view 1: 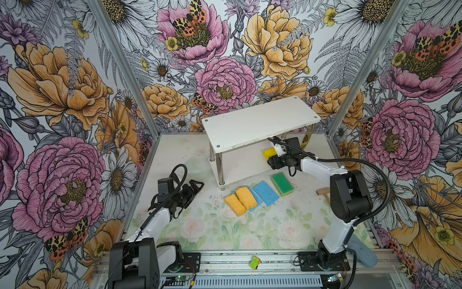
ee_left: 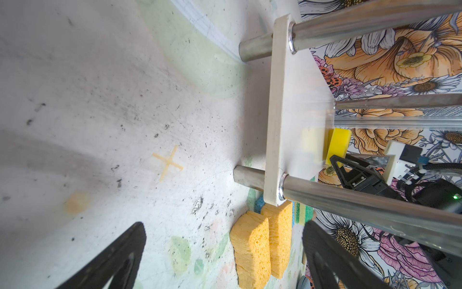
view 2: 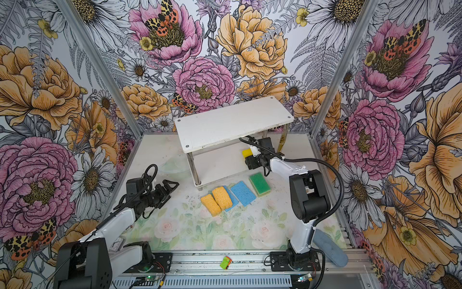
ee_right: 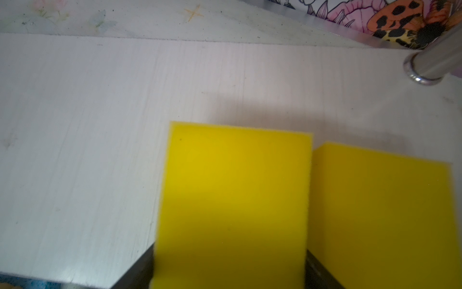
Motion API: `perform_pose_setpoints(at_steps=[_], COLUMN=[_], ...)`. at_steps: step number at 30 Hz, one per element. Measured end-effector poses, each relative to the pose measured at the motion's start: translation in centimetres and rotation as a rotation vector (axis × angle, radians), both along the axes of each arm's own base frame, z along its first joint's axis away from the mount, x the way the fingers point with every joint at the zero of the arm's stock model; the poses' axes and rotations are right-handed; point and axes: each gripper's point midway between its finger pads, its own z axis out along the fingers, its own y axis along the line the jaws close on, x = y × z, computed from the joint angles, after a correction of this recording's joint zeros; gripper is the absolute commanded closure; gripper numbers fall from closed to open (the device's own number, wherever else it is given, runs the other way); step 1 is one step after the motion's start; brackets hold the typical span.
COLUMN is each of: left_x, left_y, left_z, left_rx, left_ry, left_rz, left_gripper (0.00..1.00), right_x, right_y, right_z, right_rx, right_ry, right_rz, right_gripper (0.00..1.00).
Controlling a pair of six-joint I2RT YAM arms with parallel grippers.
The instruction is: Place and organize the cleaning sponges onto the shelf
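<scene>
Barely begun: the right claw (ee_right: 228,266), spread wide, grips 1 bright yellow sponge (ee_right: 232,195) on the shelf (ee_right: 87,125), a 2nd yellow sponge (ee_right: 382,220) just beside it, while the orange-yellow pair (view 1: 241,201), blue pair (view 1: 265,193) and green-topped sponges (view 1: 282,184) lie in front of it on the table (view 1: 200,225).

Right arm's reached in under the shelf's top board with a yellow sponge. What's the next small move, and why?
Probably open the right gripper and draw straight back. Its bright yellow rectangular sponge rests on the shelf's lower white board, beside the second bright yellow sponge, jaws against its sides; the upper white board overhead leaves little room to lift.
</scene>
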Motion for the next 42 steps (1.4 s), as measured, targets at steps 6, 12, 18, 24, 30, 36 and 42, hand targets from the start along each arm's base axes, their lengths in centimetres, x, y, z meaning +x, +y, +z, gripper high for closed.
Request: perform_pose_setpoints(at_steps=[6, 12, 18, 24, 30, 36, 42], left_x=[0.0, 0.0, 0.0, 0.0, 0.0, 0.0, 0.0], left_y=[0.0, 0.0, 0.0, 0.0, 0.0, 0.0, 0.0], left_z=[0.0, 0.0, 0.0, 0.0, 0.0, 0.2, 0.3], left_rx=[0.0, 0.0, 0.0, 0.0, 0.0, 0.001, 0.001], left_ry=[0.0, 0.0, 0.0, 0.0, 0.0, -0.008, -0.011], left_rz=[0.0, 0.0, 0.0, 0.0, 0.0, 0.0, 0.0], left_gripper=[0.01, 0.01, 0.01, 0.01, 0.01, 0.01, 0.01], right_x=[0.0, 0.0, 0.0, 0.0, 0.0, -0.1, -0.9], right_y=[0.0, 0.0, 0.0, 0.0, 0.0, 0.0, -0.2], right_z=[0.0, 0.0, 0.0, 0.0, 0.0, 0.4, 2.6], right_rx=[0.0, -0.001, -0.001, -0.001, -0.001, 0.002, 0.011], right_ry=[0.0, 0.0, 0.0, 0.0, 0.0, -0.008, -0.048], right_rz=[0.0, 0.0, 0.0, 0.0, 0.0, 0.0, -0.001], right_gripper=[0.23, 0.23, 0.23, 0.22, 0.22, 0.22, 0.21])
